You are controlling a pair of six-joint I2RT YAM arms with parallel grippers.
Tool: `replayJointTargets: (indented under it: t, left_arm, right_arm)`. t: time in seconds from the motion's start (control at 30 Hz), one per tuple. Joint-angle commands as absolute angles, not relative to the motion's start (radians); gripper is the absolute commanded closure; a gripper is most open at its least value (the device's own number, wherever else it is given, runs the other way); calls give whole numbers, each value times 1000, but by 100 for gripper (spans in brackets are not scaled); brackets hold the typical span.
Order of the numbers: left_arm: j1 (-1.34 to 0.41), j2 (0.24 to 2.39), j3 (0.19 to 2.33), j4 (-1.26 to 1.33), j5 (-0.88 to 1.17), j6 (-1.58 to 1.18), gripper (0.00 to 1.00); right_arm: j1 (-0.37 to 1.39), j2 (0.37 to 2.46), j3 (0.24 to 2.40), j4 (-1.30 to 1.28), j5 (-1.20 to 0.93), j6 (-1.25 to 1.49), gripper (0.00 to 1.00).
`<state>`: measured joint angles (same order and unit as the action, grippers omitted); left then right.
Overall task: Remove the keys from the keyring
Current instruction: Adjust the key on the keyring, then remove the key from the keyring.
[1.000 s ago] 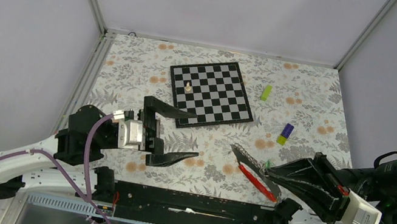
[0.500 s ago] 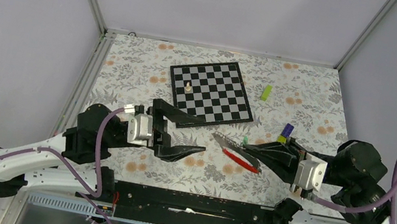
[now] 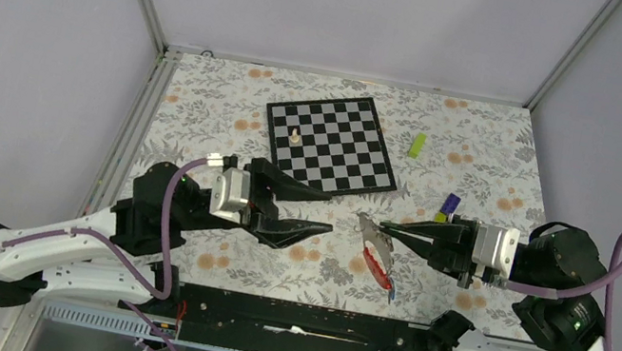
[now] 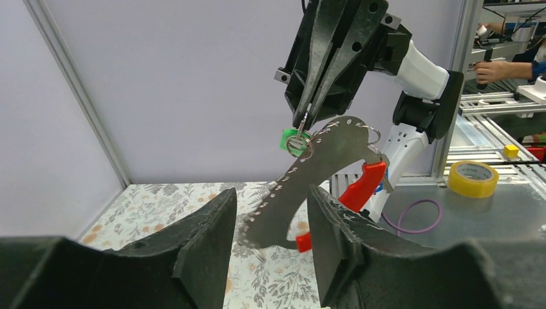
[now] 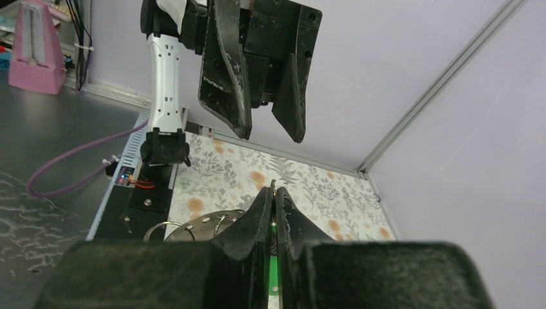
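Keyring (image 4: 298, 144), thin silvery wire loop, pinched in right hand (image 4: 303, 123); left hand (image 3: 327, 213) jaws apart, gripping nothing

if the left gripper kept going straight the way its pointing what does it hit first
Most likely the perforated silvery plate hanging from the keyring pinched by the right gripper. The left wrist view shows it centred between the open fingers of the left gripper, though depth is unclear.

Two end effectors, the left end effector (image 3: 325, 212) and the right end effector (image 3: 385, 225), one keyring (image 4: 299, 145), one green-headed key (image 4: 285, 138), one red tag (image 4: 360, 185), one chessboard (image 3: 331, 148), one chess piece (image 3: 296, 135) and two blocks, a lime-green block (image 3: 417, 144) and a purple-and-yellow block (image 3: 448, 207).
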<state>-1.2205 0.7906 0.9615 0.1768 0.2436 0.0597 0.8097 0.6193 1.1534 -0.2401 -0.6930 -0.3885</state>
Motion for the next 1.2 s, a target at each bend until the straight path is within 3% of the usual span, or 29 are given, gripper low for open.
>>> replayJointTargets:
  t: [0.0,1.17]
  left_arm:
    - [-1218,814,963,274,279,14,51]
    - [-1218,939,920,497,387,-38,59]
  right_arm:
    - [809,647,1174,-162,-649,-278,100]
    - [810,637,1085,71,-707,-94,100]
